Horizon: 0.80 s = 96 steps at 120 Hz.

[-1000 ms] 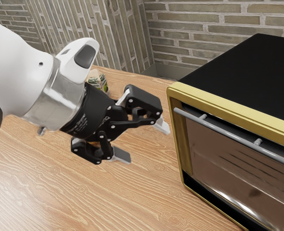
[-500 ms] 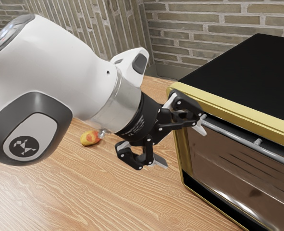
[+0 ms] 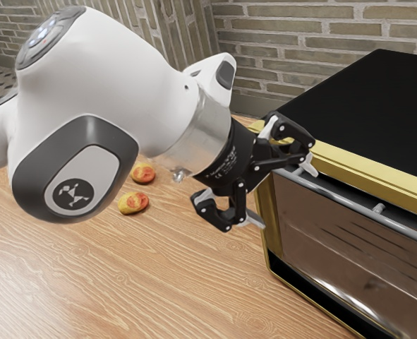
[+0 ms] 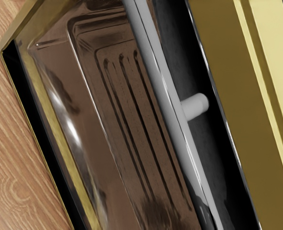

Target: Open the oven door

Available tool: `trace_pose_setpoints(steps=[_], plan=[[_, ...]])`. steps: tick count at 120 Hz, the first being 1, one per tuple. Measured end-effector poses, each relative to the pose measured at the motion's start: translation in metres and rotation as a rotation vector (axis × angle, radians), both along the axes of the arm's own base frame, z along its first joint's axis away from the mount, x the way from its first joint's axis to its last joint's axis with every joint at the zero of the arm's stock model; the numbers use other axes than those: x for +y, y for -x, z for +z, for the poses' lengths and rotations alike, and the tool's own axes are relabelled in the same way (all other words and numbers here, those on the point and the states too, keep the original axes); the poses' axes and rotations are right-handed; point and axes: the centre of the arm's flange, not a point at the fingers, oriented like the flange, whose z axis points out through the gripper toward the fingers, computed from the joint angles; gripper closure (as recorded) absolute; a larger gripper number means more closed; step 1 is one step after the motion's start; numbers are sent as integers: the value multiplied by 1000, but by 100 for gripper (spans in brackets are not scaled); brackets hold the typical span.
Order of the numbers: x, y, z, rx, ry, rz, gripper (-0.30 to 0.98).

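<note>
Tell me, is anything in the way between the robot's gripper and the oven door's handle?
Nothing visible stands between my open gripper and the handle. Two red-and-yellow fruits lie off toward the exterior view's left, on the table, clear of that path.

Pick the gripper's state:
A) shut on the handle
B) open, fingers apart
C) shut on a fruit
B: the gripper's fingers stand wide apart, one up by the handle, the other lower, beside the oven.
</note>
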Motion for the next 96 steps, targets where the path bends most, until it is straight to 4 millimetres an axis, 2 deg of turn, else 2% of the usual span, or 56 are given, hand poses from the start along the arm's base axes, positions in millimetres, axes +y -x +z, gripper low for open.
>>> trace_pose_setpoints(steps=[70, 80, 96], plan=[[6, -23, -34, 70, 25, 53, 0], [17, -20, -42, 82, 28, 67, 0], [37, 12, -73, 96, 5, 70, 1]])
